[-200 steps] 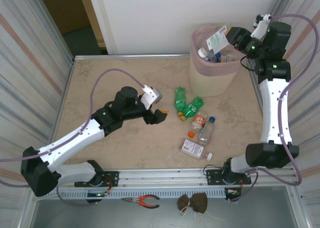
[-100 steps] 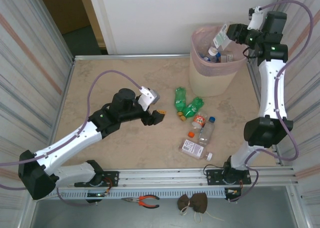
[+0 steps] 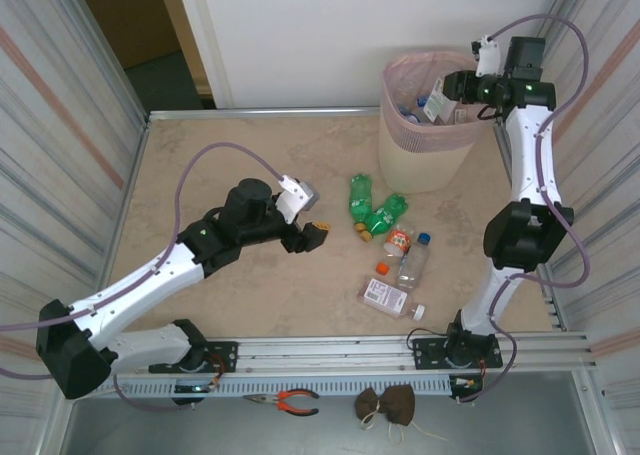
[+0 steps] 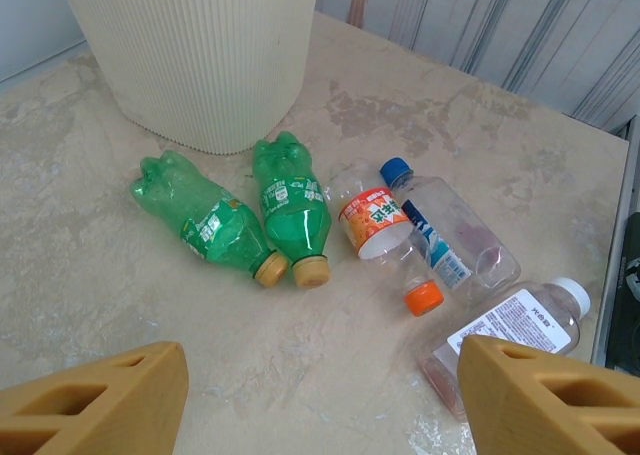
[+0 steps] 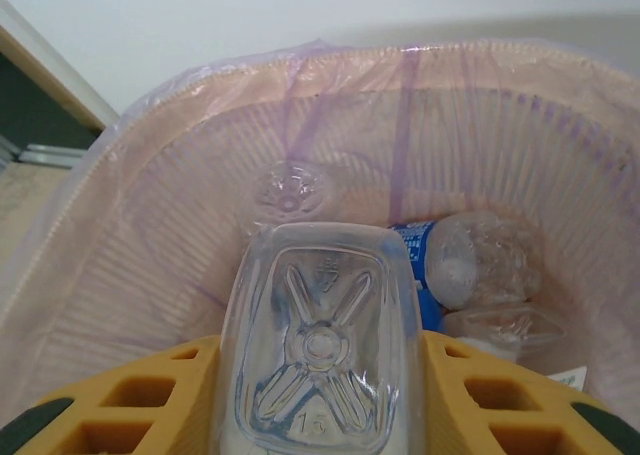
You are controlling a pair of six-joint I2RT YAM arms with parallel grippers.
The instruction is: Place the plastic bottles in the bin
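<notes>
Swung down since a second ago from beside the bin's point(image 3: 425, 165) right rim to above its mouth, right fingers point(image 3: 455, 82) clamped narrow on a flat clear bottle point(image 3: 436, 105). Nudged only slightly away from the bin, left fingers point(image 3: 320, 228) spread roughly halfway, holding nothing.

Seen from above: flat clear bottle over the middle of the bin's mouth, well placed for a drop. Could still glance off the heap inside and hop over the rim if let go from too high. Five more bottles lying on the surface point(image 3: 220, 155) just in front of the bin.

Through the left wrist: two green bottles point(image 4: 290, 210) nearest the bin. Farther from it, an orange-labelled bottle point(image 4: 372, 220), a blue-capped bottle point(image 4: 450, 235) and a white-labelled bottle point(image 4: 515, 325). Round and light, so liable to roll against the bin's wall if pinched off-centre. Might shove the bin itself on a careless reach.

Through the right wrist: bottle's base gripped squarely from both sides, above the bottles inside the bin point(image 5: 460, 265). Could catch the pink liner point(image 5: 300, 70) on withdrawal and drag it off the bin's rim.
</notes>
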